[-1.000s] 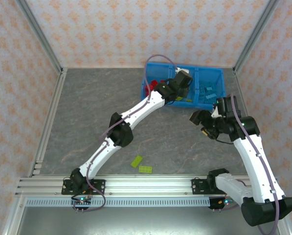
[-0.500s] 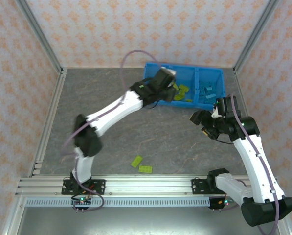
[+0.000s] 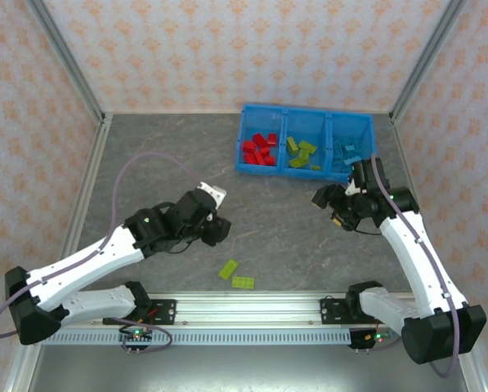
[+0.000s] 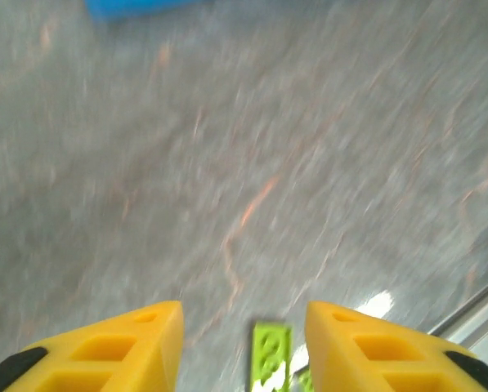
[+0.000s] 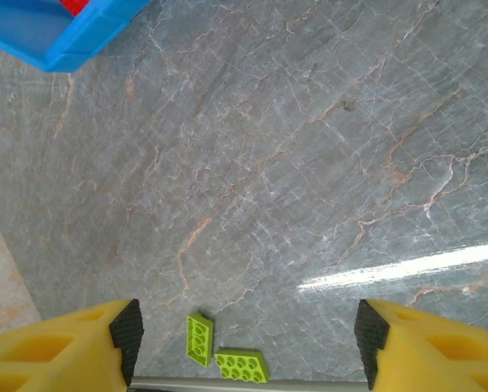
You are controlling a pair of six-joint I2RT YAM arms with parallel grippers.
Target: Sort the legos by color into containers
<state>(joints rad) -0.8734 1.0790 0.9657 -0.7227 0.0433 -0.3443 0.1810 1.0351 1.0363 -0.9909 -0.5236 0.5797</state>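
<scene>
Close to the front rail (image 3: 252, 304) we find two flat, studded lime legos (image 3: 228, 269) side by side on the veined grey stone surface (image 3: 145, 163). They lie just ahead of our left gripper (image 3: 219, 231), whose yellow fingers are spread and empty. Bare surface separates it from the right gripper (image 3: 325, 198), likewise spread. Beyond that sit the glossy blue containers (image 3: 284, 171), holding colour-sorted bricks.

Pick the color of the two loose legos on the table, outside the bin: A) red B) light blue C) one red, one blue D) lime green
D: the loose legos lying side by side on the table are both lime green, in the top and right wrist views alike.
</scene>
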